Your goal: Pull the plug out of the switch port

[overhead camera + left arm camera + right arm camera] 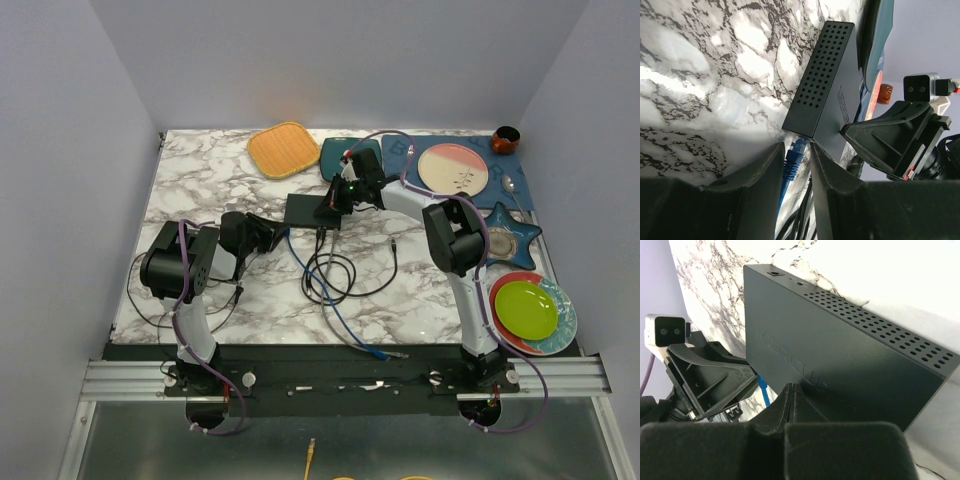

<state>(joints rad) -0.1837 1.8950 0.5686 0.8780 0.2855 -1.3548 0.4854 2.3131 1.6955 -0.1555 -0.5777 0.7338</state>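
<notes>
The switch (305,208) (827,85) (840,355) is a flat matte-black box lying mid-table. A blue plug (792,160) sits in a port on its near-left corner, and its blue cable (335,310) (762,390) trails toward the table's front edge. My left gripper (275,232) (796,145) is just left of the switch, with its two fingers narrowed round the plug. My right gripper (335,200) (794,386) is shut with nothing in it, and its tips rest on the switch's top face.
Black cable loops (335,270) lie in front of the switch. Behind it are an orange square plate (283,150) and a teal square plate (335,155). A pink plate (452,167), brown cup (505,139), star dish (508,238) and green plate (528,310) fill the right side.
</notes>
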